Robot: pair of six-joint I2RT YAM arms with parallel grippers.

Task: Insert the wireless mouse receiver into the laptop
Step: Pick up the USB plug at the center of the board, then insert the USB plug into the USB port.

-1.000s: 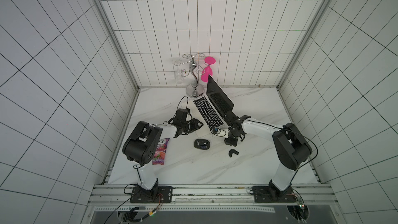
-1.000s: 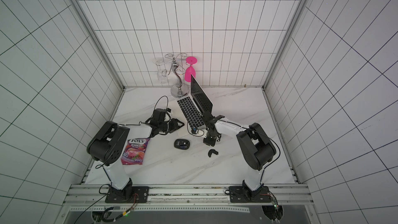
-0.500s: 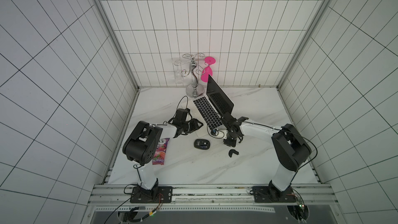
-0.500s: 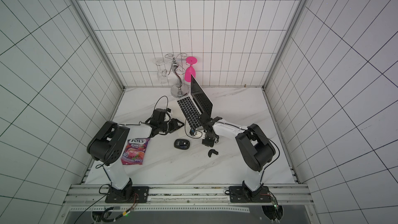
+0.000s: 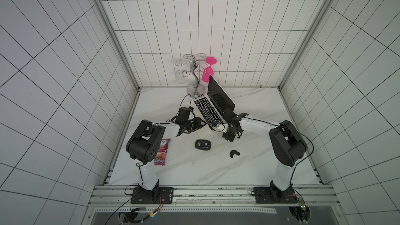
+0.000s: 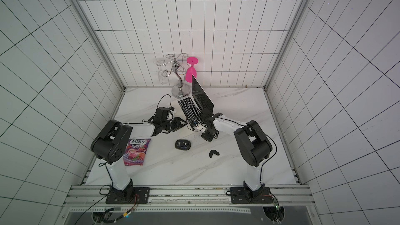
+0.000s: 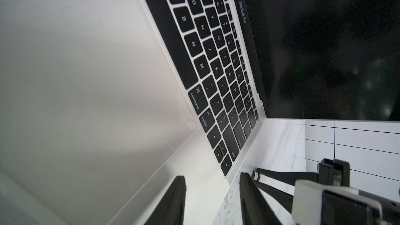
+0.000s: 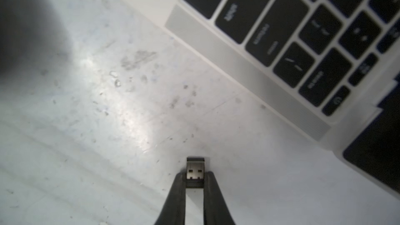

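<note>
While right gripper jaws are pinching the wireless mouse receiver by its cap beside the laptop, left gripper jaws are gaping half-open; receiver is likely handling light, stiff, slippery.

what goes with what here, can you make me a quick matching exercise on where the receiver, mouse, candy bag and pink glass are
Things:
1. receiver
2. mouse
3. candy bag
4. pink glass

Places:
a. hanging upside down on the metal rack
b. flat on the table beside the left arm
c. pinched in the right claw
d. on the table just off the laptop's front edge

Pairs: 1-c, 2-d, 3-b, 4-a
</note>
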